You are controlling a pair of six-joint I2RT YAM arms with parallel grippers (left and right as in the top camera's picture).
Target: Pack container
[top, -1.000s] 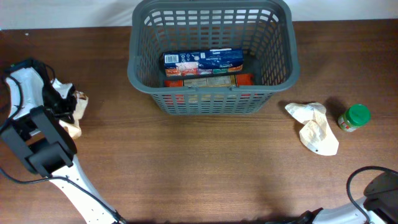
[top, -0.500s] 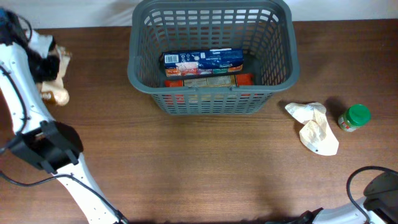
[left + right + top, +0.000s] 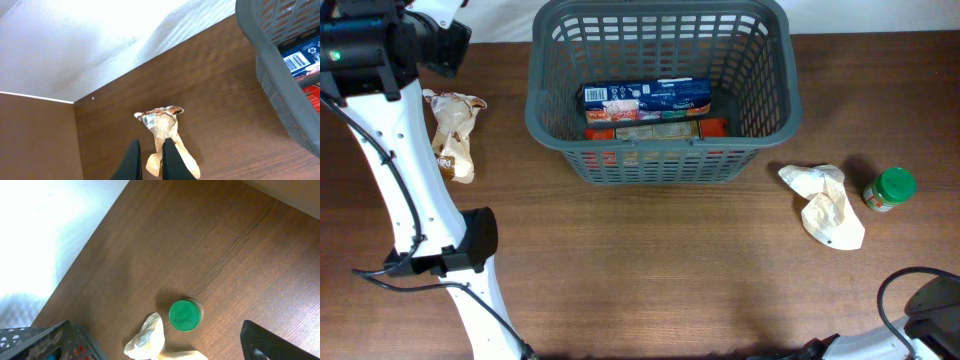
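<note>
Brown bench [image 3: 650, 270]: basket [image 3: 660, 165] back-centre, boxes [image 3: 645, 97] inside. Left fingers [image 3: 169, 160] barely parted, empty, high above bag [image 3: 455, 135]; right fingers wide open. Risk: you descend with that narrow gap and shove the bag aside.

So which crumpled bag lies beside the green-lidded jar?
The pale cream crumpled bag right of the dark grey plastic basket; the green-lidded jar stands beside it. The browner crumpled bag lies left of the basket.

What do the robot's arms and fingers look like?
The left arm has slim white links, black joint housings and a thin black cable alongside. Its fingers are narrow, flat and black. The right arm shows pale casing and a black cable loop.
</note>
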